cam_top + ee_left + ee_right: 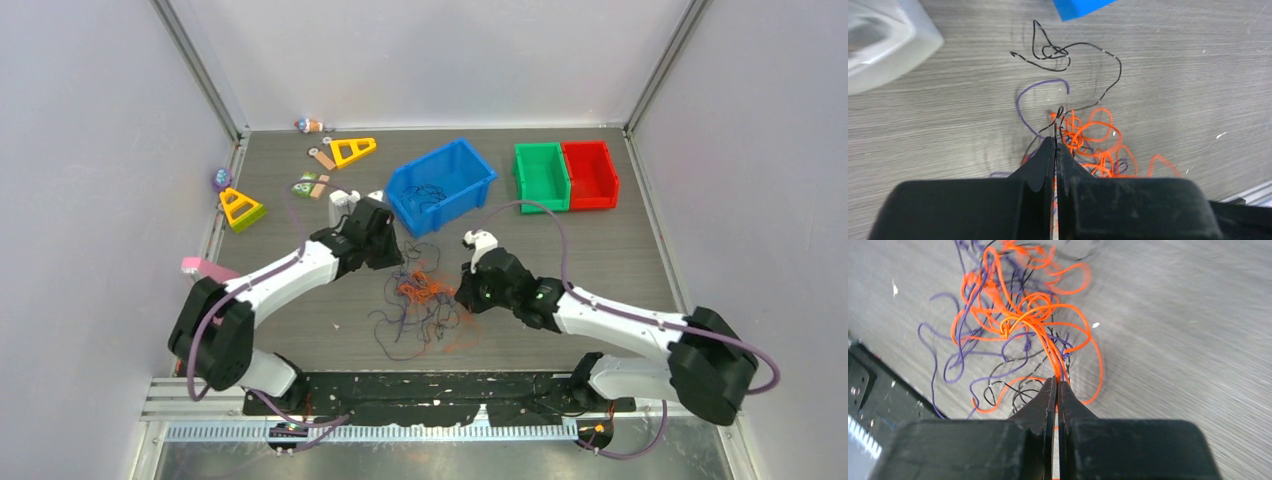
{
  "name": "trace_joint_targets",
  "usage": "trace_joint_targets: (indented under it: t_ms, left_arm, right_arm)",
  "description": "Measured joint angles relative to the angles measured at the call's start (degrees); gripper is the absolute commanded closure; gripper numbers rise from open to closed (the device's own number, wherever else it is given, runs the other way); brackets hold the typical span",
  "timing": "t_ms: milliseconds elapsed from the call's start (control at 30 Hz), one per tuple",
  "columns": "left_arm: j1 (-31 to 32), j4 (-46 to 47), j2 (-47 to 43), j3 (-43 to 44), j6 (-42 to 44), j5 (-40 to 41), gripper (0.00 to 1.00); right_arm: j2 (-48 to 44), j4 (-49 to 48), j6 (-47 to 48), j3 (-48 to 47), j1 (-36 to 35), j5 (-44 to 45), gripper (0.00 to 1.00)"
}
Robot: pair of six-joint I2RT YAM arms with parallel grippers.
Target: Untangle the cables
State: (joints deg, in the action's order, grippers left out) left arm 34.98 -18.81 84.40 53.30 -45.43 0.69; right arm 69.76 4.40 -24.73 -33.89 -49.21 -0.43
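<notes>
The cables are a loose tangle of orange, black and purple hair-thin wires on the table between the two arms. My left gripper is shut on a black strand that runs up out of its tips; the orange clump lies just to its right, and a black squiggle lies farther off. My right gripper is shut on a bundle of orange strands with a purple one, pulled taut from the knot. In the top view the left gripper is at the tangle's upper left and the right gripper at its right.
A blue bin with a few dark wires stands just behind the tangle. Green and red bins sit at the back right. Yellow triangles and small toys lie at the back left, a pink block at the left.
</notes>
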Motion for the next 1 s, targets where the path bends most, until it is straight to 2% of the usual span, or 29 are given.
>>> trace_joint_targets:
  t_ms: [100, 200, 333, 533, 767, 1000]
  left_arm:
    - [-0.2, -2.25, -6.08, -0.48, 2.93, 3.69, 1.0]
    - [-1.14, -4.22, -16.68, -2.6, 4.85, 7.15, 1.0]
    - [-4.68, -7.32, -32.98, -6.1, 5.68, 11.87, 1.0]
    - [-9.99, -15.89, -47.95, -9.4, 5.31, 19.52, 1.0]
    - [-10.8, -23.63, -58.45, -8.94, 3.52, 30.05, 1.0]
    - [-10.88, -29.62, -65.22, -8.46, -1.25, 42.51, 1.0]
  right_arm:
    - [-6.12, 2.19, -1.73, 1.2, 0.57, 7.61, 0.95]
    - [-12.98, 5.2, -4.13, 3.26, 2.38, 15.43, 0.95]
    - [-22.14, 10.51, -7.65, 6.01, 7.17, 25.35, 0.95]
    - [-33.66, 17.38, -10.32, 7.43, 12.46, 36.35, 0.95]
    - [-36.39, 23.3, -11.19, 5.07, 13.55, 46.25, 0.95]
    - [-36.72, 31.58, -18.36, 1.99, 14.12, 56.78, 0.95]
